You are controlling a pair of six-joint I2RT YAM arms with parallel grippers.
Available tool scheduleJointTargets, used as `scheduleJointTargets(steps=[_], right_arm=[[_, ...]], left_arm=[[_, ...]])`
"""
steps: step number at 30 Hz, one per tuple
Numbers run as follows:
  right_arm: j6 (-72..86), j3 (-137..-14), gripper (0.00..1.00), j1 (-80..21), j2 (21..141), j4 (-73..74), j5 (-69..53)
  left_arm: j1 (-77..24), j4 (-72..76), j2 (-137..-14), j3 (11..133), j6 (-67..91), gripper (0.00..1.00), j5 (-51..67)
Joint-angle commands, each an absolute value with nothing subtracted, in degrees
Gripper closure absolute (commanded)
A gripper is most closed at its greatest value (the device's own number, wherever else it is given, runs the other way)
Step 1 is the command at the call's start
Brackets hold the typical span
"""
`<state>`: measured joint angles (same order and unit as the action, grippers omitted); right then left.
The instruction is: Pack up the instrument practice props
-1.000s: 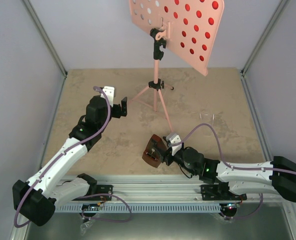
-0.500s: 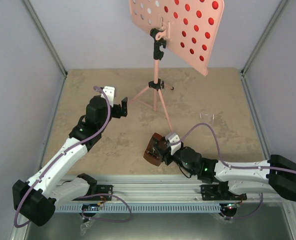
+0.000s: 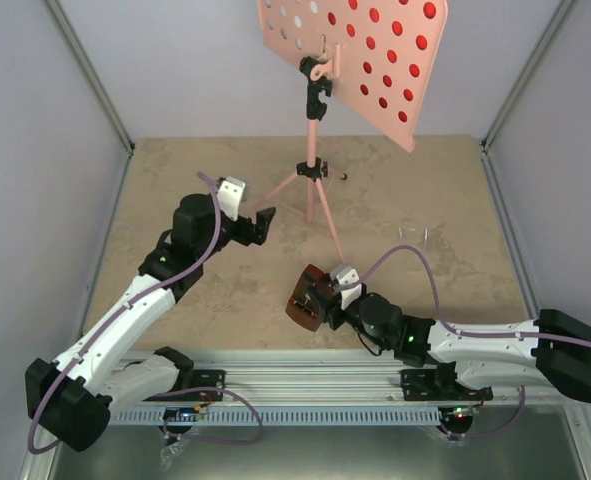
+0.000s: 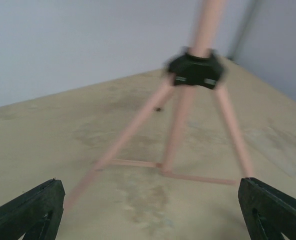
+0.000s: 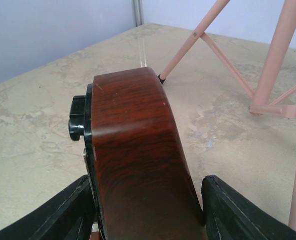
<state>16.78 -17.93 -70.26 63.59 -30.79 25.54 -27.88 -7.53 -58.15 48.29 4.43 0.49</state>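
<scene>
The pink music stand [image 3: 355,60] stands at the back on its tripod legs [image 3: 312,168]. Red [image 3: 374,16] and white [image 3: 314,7] show through the holes of its desk, so the sheets lie on its far side. The brown metronome [image 3: 303,298] stands upright near the front. My right gripper [image 3: 320,305] is closed on the metronome [image 5: 132,150], with both fingers against it. My left gripper [image 3: 263,225] is open and empty, facing the tripod hub [image 4: 195,70] and legs from the left.
A small clear object [image 3: 413,235] stands on the table right of the tripod. Grey walls and metal frame posts enclose the tan table [image 3: 175,180]. A metal rail [image 3: 305,365] runs along the near edge.
My left gripper has swung right, toward the tripod legs. My right gripper has slid a little further left around the metronome, which shifted slightly.
</scene>
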Motion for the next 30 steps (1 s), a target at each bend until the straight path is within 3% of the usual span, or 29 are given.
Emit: scheduleJointTargets(steps=[1, 5, 11, 30], right_arm=[[17.37, -18.31, 0.41, -70.25, 63.8, -30.2, 27.18], [17.14, -18.32, 0.42, -70.17, 63.14, -29.71, 27.15], [16.96, -18.31, 0.42, -69.71, 62.5, -29.36, 26.72], [17.74, -18.58, 0.42, -69.75, 62.23, -28.72, 26.55]], left_arm=[[-32.42, -10.66, -61.15, 51.28, 1.62, 0.04, 19.96], [-38.17, -14.87, -64.72, 52.84, 1.07, 0.1, 23.7], [-38.62, -14.38, -65.76, 51.03, 1.86, 0.16, 31.39], [-38.95, -17.86, -70.34, 52.54, 0.73, 0.54, 35.29]])
